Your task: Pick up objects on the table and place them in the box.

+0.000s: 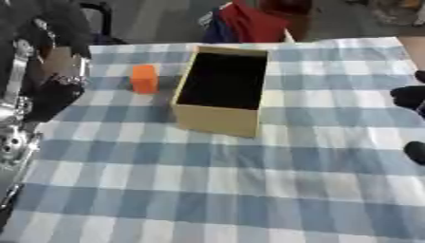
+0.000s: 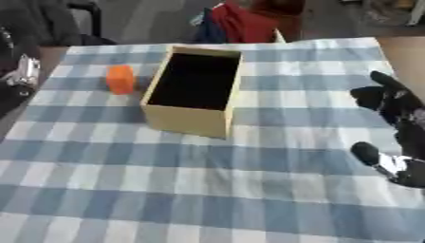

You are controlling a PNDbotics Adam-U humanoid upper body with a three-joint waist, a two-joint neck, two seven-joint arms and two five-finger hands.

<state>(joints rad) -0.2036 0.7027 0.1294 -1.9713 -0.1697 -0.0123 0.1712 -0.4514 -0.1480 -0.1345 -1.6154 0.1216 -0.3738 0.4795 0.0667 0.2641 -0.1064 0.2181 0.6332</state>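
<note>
An orange block [image 1: 143, 79] stands upright on the blue-and-white checked cloth [image 1: 249, 190], just left of a tan cardboard box [image 1: 216, 121]. The box is open at the top, and its inside looks dark, with nothing visible in it. My left hand [image 1: 51, 97] hangs at the table's left edge, a short way left of the block and not touching it. My right hand [image 2: 397, 124] is open at the right edge with fingers spread and nothing in it, well to the right of the box.
Something red and blue [image 1: 249, 23] sits beyond the far edge behind the box. Bare wood [image 2: 407, 52] shows past the cloth at the far right. The near half of the cloth is flat.
</note>
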